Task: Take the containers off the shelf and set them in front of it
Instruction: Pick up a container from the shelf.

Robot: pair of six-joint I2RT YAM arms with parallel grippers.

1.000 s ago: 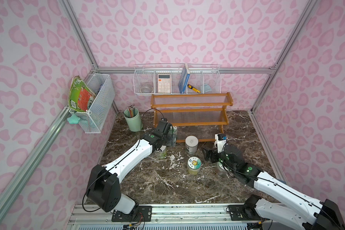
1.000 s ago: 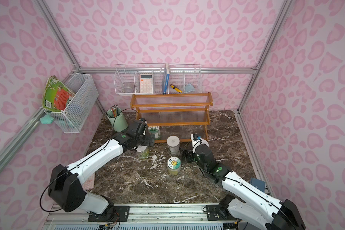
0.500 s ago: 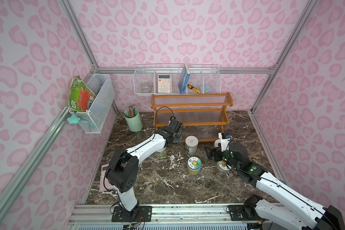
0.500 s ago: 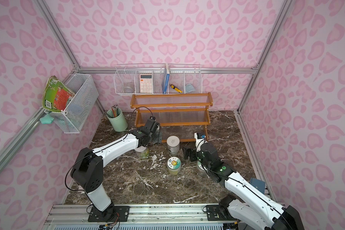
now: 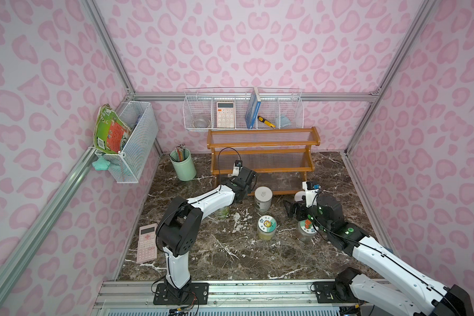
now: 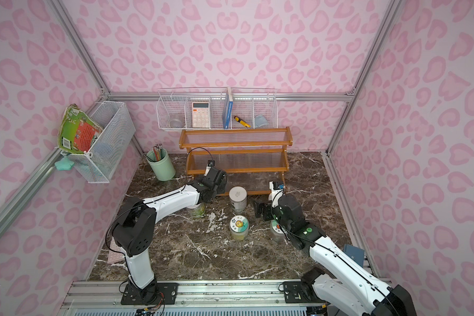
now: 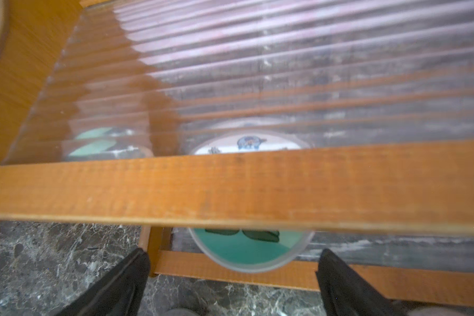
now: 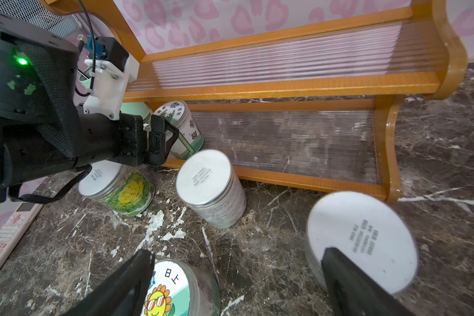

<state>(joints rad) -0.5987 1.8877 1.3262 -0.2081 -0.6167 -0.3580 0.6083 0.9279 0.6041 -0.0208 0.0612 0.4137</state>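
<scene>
Though open, left hand (image 7: 234,254) nearer shelf (image 5: 263,149).

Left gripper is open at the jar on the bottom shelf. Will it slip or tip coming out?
The jar has a smooth round wall, so it may slip unless the left gripper closes squarely. The shelf rail sits close above its lid; lifting would likely bump it, so sliding it out seems safer.

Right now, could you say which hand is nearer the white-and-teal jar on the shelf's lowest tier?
Left. The left hand is right at that jar; the right hand hangs farther out above the table.
</scene>
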